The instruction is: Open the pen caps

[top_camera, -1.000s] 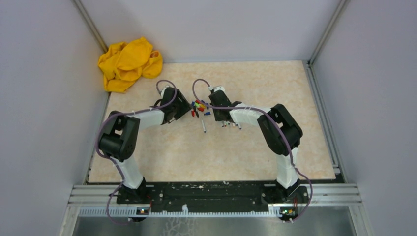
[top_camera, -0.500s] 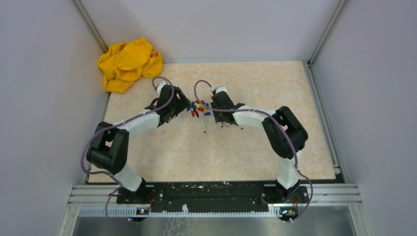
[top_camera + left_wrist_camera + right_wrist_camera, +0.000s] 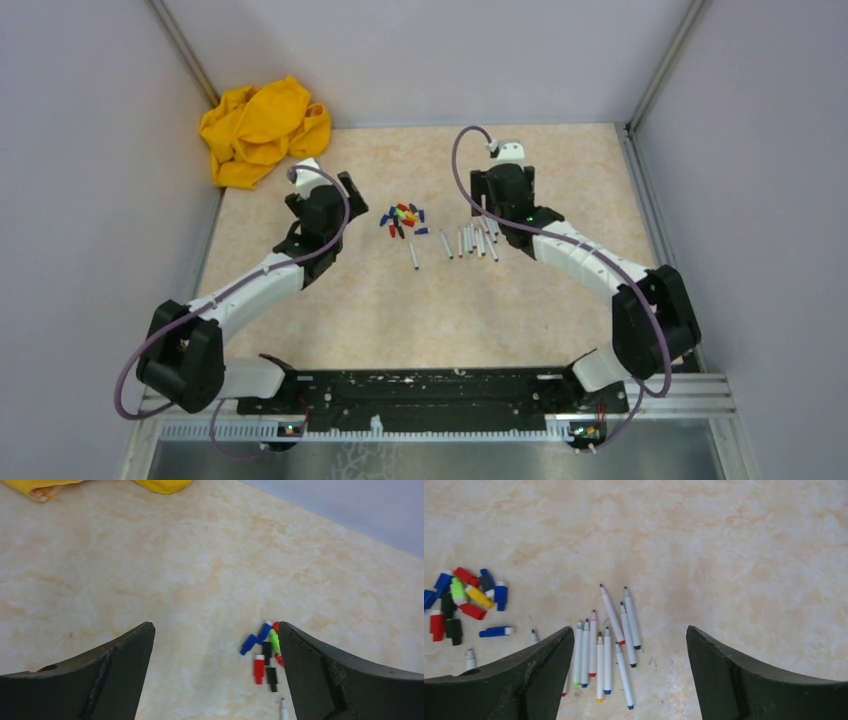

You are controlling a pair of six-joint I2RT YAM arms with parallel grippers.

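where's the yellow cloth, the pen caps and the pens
yellow cloth (image 3: 262, 130): top external view, middle of the crumpled heap
pen caps (image 3: 478, 597): right wrist view, yellow cap in the pile
pens (image 3: 607, 655): right wrist view, barrel mid-row

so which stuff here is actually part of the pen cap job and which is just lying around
Part of the job:
pen caps, in a pile
pens, uncapped, beside them

Just lying about:
yellow cloth, crumpled in the far left corner

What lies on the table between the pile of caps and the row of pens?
A single blue cap and one stray pen lie between the cap pile and the pen row, seen in the right wrist view.
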